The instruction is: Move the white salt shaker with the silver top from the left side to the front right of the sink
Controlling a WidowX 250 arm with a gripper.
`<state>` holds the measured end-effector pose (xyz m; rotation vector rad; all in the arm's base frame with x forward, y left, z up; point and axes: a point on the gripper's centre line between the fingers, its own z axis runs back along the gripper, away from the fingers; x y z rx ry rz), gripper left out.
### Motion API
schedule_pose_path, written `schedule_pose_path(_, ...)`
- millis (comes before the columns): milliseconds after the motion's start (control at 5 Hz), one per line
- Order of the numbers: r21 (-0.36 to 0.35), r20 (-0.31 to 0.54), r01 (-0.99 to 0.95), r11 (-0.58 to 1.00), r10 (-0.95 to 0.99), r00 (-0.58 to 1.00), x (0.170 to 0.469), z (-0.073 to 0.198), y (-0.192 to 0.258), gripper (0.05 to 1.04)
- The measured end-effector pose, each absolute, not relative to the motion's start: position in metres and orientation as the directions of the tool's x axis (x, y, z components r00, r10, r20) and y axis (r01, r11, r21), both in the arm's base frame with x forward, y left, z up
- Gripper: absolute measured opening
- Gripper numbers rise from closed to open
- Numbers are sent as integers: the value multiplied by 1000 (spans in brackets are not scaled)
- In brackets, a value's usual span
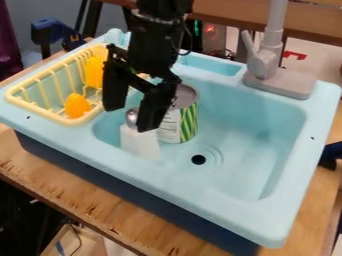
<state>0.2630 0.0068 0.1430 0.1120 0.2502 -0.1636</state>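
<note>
- Well, I have the end effector [131,118] over the near left part of the basin, its fingers spread apart and nothing pinched that I can make out.
- The white item with a shiny metal top [139,142] is in the basin, right below and between those fingers; I'd judge the approach made, with grasping and lifting still undone.
- Just behind it, the striped can [190,117] sits in the basin, partly hidden by one finger.
- The light blue sink [234,130] has a grey faucet [266,62] and rests on my wooden counter [87,192].
- In the yellow rack [33,107], I see an orange piece [77,105] and yellow pieces [94,71].
- Beyond, there's a blue clamp [47,26] and a red light [210,29].
</note>
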Motion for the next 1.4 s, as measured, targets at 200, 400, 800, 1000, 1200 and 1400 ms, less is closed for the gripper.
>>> schedule_pose_path(200,37,-217,189,981,-177,960,268,140,-1,673)
schedule_pose_path(400,-43,-170,189,981,-194,966,268,137,-6,504)
schedule_pose_path(800,-43,-26,156,987,-158,987,259,168,-57,503)
schedule_pose_path(1000,-92,54,187,978,-182,982,266,178,-79,503)
schedule_pose_path(1200,-150,72,163,975,-154,985,268,178,-90,503)
schedule_pose_path(1400,-211,32,149,966,-145,989,276,159,-102,503)
